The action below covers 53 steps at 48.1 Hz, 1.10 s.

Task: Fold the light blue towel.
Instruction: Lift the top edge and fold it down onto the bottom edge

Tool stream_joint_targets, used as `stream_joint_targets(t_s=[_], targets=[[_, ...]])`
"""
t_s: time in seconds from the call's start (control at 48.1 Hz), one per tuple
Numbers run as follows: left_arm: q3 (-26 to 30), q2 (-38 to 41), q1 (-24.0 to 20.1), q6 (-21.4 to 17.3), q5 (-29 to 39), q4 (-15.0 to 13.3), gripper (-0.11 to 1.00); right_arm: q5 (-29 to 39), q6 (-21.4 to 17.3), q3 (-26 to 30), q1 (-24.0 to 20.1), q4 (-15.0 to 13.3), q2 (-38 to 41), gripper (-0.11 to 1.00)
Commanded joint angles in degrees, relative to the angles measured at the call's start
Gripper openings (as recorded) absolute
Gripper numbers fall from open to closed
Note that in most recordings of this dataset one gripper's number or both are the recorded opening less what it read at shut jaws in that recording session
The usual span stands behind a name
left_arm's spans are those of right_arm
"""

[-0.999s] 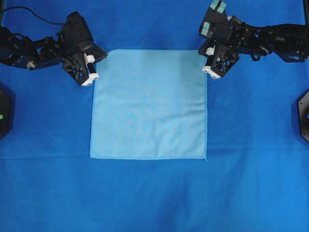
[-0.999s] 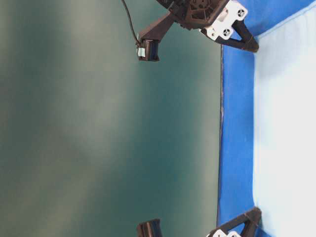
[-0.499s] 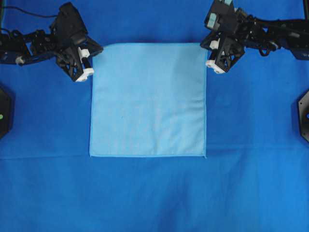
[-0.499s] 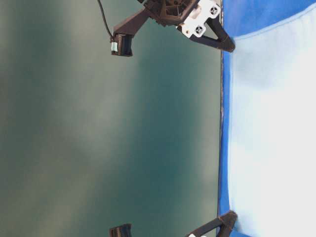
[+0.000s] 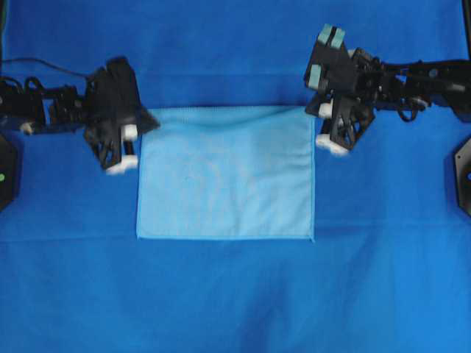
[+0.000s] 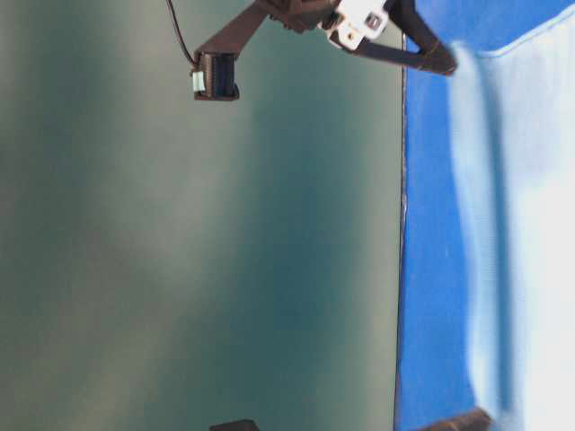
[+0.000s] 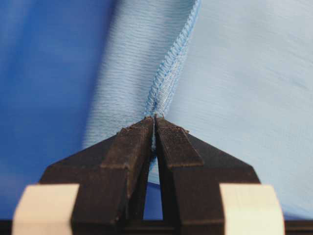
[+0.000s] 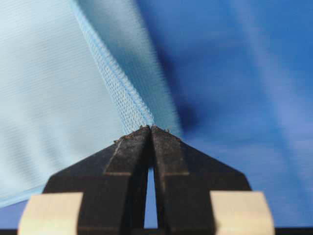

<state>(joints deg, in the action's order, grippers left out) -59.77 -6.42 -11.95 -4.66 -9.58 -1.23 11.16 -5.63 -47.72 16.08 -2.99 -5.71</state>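
Both our grippers, left gripper [image 7: 154, 120] and right gripper [image 8: 149, 128], stay clamped on the towel [image 5: 224, 176]; its top edge has moved down-frame, starting the fold.

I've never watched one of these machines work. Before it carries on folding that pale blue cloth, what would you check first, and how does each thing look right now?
1. Left gripper pinching the towel's hem: ok, jaws shut on the stitched edge.
2. Right gripper pinching its corner: ok, jaws shut on the hem.
3. Both held corners level with each other: not quite, the lifted far edge sags between the grippers, its left end a little lower in the overhead view.
4. Near edge lying flat on the table covering: ok, straight, with square corners.
5. Nothing in the folding path: ok, only bare blue covering shows ahead of the near edge.
6. How firm each pinch is: cannot tell.
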Motion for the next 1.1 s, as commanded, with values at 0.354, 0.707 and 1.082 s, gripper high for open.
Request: stream_joint_targets(t_s=[0.354, 0.707, 1.082], targets=[[1.8, -1.1, 18.5, 10.9, 5.0, -0.3, 0.02, 1.1, -12.8, -0.9, -17.3, 0.4, -1.5, 0.01], [3.3, -0.3, 25.1, 16.5, 5.0, -0.3, 0.02, 0.3, -18.0, -0.3, -24.0, 0.3, -0.5, 0.01], [4.7, 0.8, 24.8, 16.7, 5.0, -0.3, 0.03, -2.5, -18.0, -0.6, -24.0, 0.1, -0.1, 0.01]])
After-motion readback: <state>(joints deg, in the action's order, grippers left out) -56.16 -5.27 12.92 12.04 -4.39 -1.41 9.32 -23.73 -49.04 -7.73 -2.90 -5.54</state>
